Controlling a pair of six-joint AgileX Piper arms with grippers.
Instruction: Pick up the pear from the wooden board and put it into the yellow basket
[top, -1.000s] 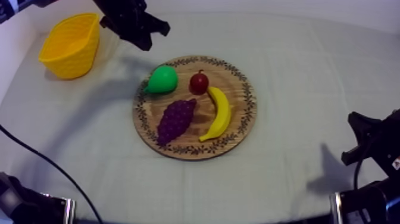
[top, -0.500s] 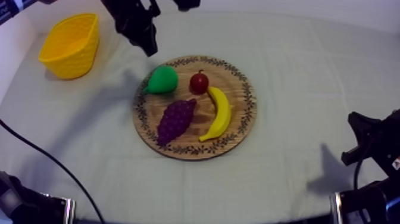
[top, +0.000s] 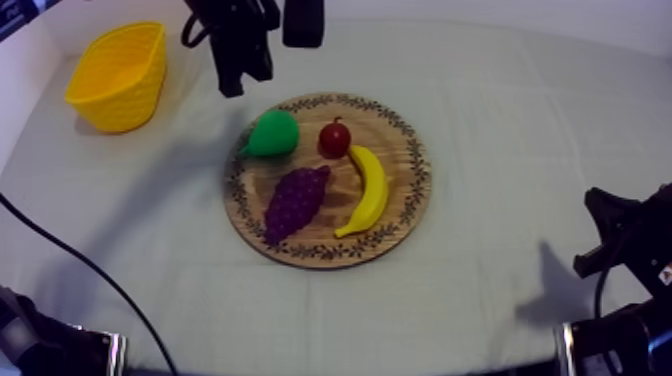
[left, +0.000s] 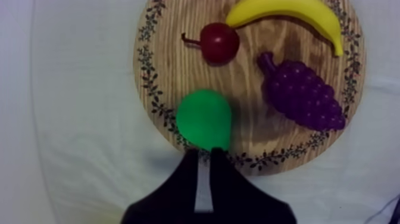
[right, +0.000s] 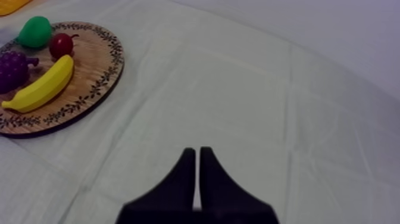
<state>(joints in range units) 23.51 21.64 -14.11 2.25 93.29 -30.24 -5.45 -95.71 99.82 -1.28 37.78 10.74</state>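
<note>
The green pear (top: 272, 133) lies on the back left part of the round wooden board (top: 400, 185), beside a small red fruit (top: 334, 139). My left gripper (top: 232, 86) hangs above the cloth just behind the board's left rim, between the pear and the yellow basket (top: 118, 75). In the left wrist view its fingers lie together as a narrow wedge, the left gripper (left: 204, 156) shut on nothing right at the pear (left: 204, 119). My right gripper (right: 197, 156) is shut too, low over bare cloth at the table's right side (top: 606, 238).
The board also carries a bunch of grapes (top: 296, 200) and a banana (top: 368, 190). In the left wrist view, the small red fruit (left: 219, 43) and grapes (left: 303, 92) lie beyond the pear. The basket stands at the back left corner, near the table edge.
My left arm has swung round: its gripper, which pointed to the right a second ago, now points down toward the pear. The fruit, basket and right arm have not moved.
</note>
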